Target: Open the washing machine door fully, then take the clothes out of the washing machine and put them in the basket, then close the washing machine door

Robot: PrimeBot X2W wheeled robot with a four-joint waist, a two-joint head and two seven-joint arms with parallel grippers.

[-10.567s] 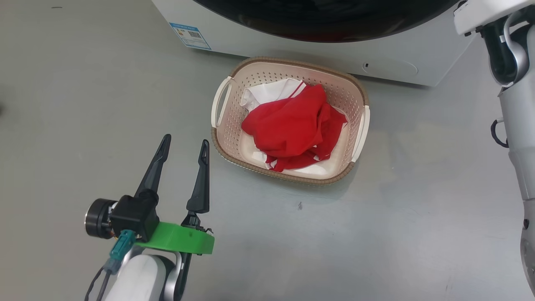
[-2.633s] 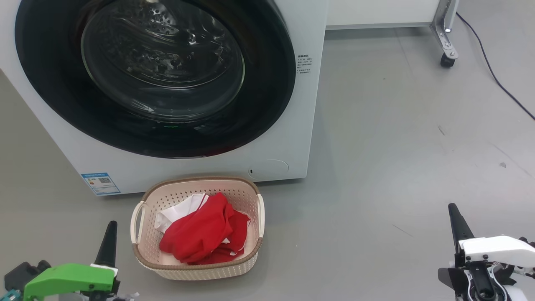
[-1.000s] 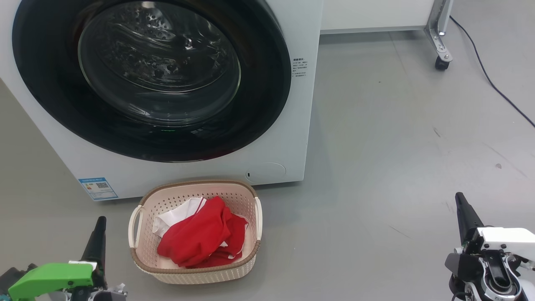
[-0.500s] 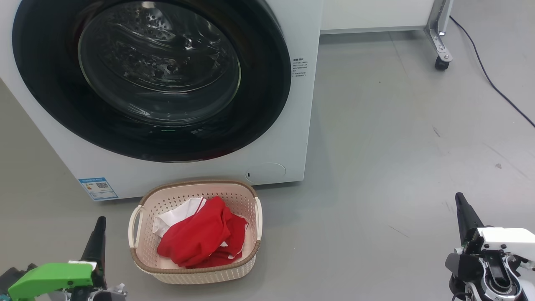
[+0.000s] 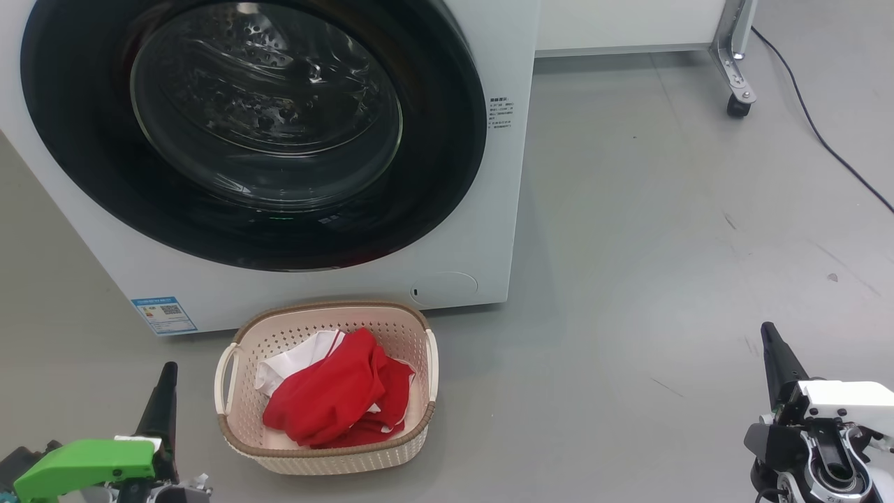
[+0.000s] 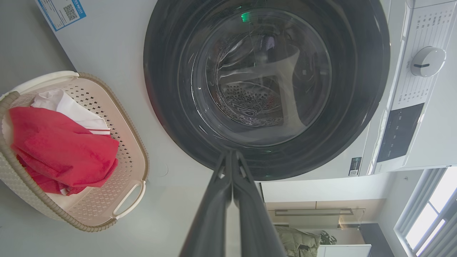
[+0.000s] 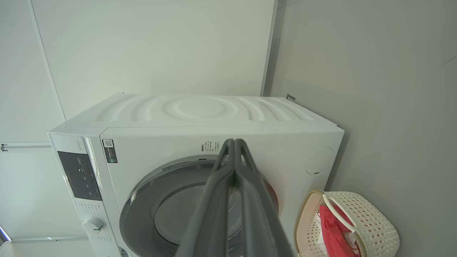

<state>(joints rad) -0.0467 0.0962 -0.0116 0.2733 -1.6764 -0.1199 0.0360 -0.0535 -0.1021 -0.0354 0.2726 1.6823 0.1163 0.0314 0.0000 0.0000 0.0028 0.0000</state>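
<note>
**Basket Loaded, Door Shut**

Locate the basket [image 5: 328,457] on the floor just in front of the washing machine [image 5: 506,209]. It holds the clothes [image 5: 328,398], red fabric over a white piece. The washing machine door [image 5: 433,175] sits shut, and its glass shows the perforated drum. The left wrist view adds the dial [image 6: 427,61], and the right wrist view adds the machine's ribbed top. The left gripper [image 6: 232,154] and right gripper [image 7: 234,142] each have their fingers pressed together, holding nothing.
</note>
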